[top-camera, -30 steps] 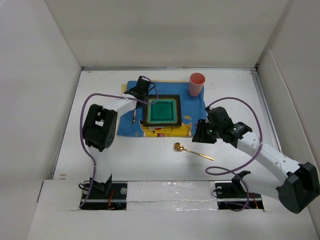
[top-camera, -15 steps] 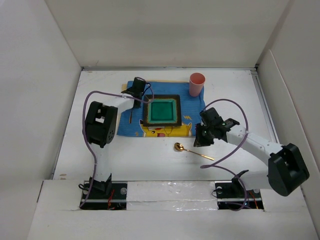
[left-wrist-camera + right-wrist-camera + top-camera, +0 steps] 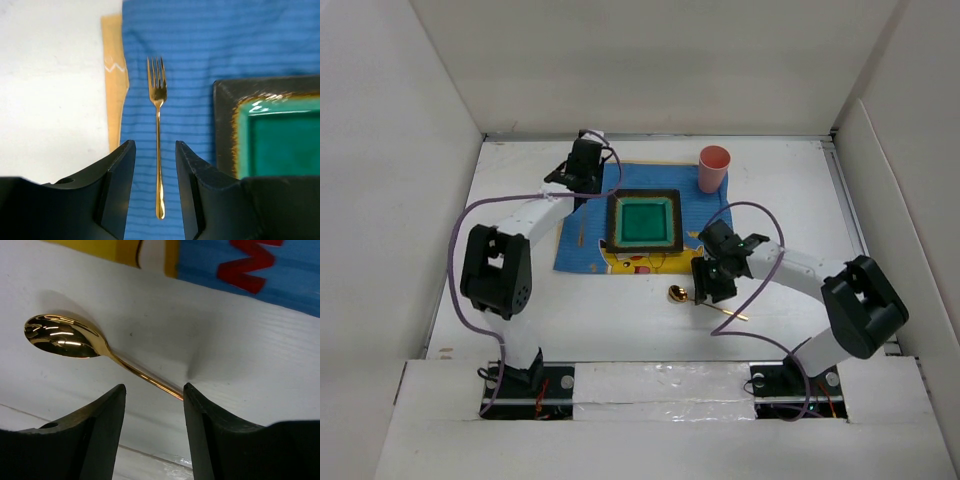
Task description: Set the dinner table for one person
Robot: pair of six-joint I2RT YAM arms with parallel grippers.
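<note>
the left gripper [image 3: 155,150] is backing off with its jaws spread, leaving the fork [image 3: 158,125] lying on the placemat [image 3: 200,45] just left of the plate [image 3: 280,135], while the right gripper [image 3: 154,390], also spread, is dropping astride the spoon [image 3: 75,337] handle on the bare dinner table [image 3: 570,310].

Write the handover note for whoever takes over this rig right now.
Left hand: open, not touching the fork.
Right hand: open over the spoon handle, no grip.
Placed: plate on the blue placemat, fork on the mat left of it, pink cup at the mat's far right corner.
To do: spoon, on the bare table, probably goes right of the plate.
</note>
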